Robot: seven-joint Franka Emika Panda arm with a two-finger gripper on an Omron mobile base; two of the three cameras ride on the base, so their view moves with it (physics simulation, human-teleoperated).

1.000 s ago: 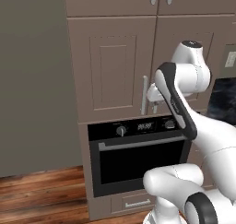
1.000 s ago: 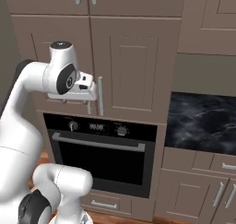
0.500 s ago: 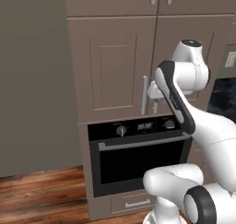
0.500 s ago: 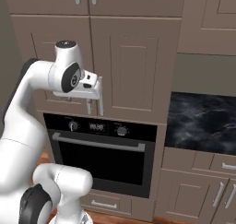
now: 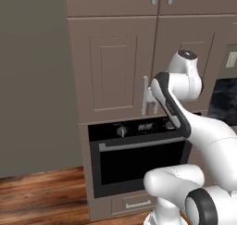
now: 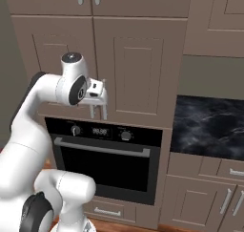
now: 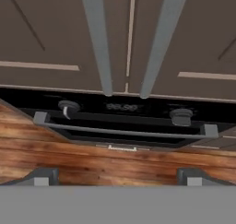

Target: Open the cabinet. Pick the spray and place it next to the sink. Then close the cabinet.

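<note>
The cabinet (image 5: 111, 66) (image 6: 138, 68) has both grey-brown doors shut. Its two long silver handles (image 7: 99, 43) run side by side at the middle seam. My gripper (image 7: 117, 177) is open, its fingertips (image 7: 44, 174) spread wide with nothing between them. It hovers just in front of the lower ends of the handles (image 5: 144, 96) (image 6: 104, 109), pointing down along the doors. In the base views the hand (image 5: 152, 96) (image 6: 96, 90) sits close against the seam. The spray is hidden and the sink is out of view.
A black oven (image 5: 139, 159) (image 6: 105, 159) (image 7: 124, 119) with knobs and a bar handle sits right under the cabinet. A dark stone counter (image 6: 209, 126) lies to the right, a grey wall (image 5: 32, 80) to the left, and wooden floor (image 5: 41, 191) below.
The arm's upper joint has dropped slightly and shifted toward the cabinet, and the hand has edged a little closer to the handles. The doors remain shut.
</note>
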